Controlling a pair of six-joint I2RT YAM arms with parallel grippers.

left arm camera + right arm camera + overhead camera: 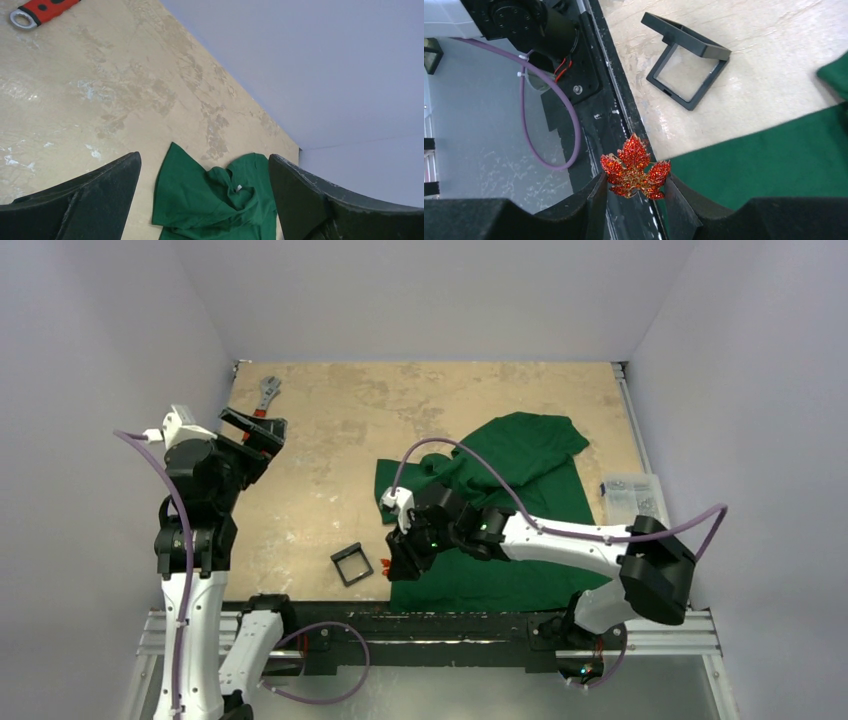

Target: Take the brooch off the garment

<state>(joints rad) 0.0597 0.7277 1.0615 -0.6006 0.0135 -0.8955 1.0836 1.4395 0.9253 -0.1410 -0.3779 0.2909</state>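
Note:
The brooch (636, 170), a small sparkling orange-red maple leaf, is pinched between the two black fingers of my right gripper (634, 192). It is held in the air over the tan tabletop, off the cloth. In the top view it is a red speck (384, 564) at the right gripper (392, 565), just left of the dark green garment (510, 490). The garment lies crumpled on the table and also shows in the left wrist view (215, 200) and the right wrist view (784, 160). My left gripper (255, 430) is open and empty, raised at the far left, well away from the garment.
A small black square frame box (352, 564) lies open on the table left of the brooch, also in the right wrist view (685, 60). A red-handled wrench (267, 393) lies at the back left. A clear plastic box (632, 498) sits at the right edge. The black rail (440, 615) runs along the front.

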